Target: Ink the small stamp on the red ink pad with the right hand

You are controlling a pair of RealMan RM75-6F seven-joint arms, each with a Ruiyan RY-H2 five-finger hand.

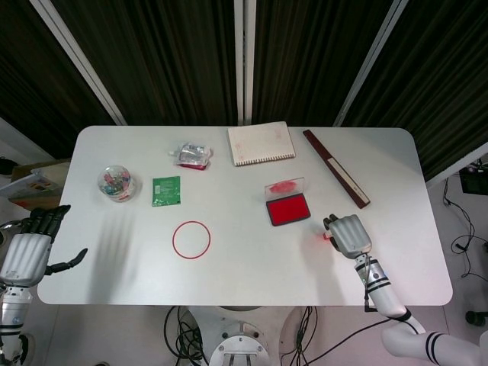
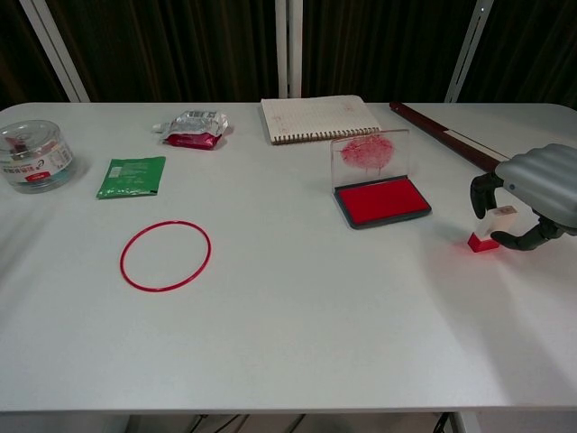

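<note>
The small stamp [image 2: 484, 233], white with a red base, stands on the table right of the open red ink pad [image 2: 382, 200]. My right hand [image 2: 536, 180] hovers over it, one finger curled down on its left and the thumb low on its right, very near it. The stamp's base rests on the table; no firm grip shows. In the head view the right hand [image 1: 349, 234] covers most of the stamp [image 1: 328, 238], with the ink pad [image 1: 288, 210] up and to the left. My left hand [image 1: 27, 252] hangs off the table's left edge, fingers spread, holding nothing.
A dark red ruler [image 1: 335, 178] lies behind the right hand. A notebook [image 1: 261, 142], a foil pouch [image 1: 192, 155], a green packet [image 1: 166, 190], a clear round tub [image 1: 117, 183] and a red ring [image 1: 191, 239] are spread over the table's middle and left.
</note>
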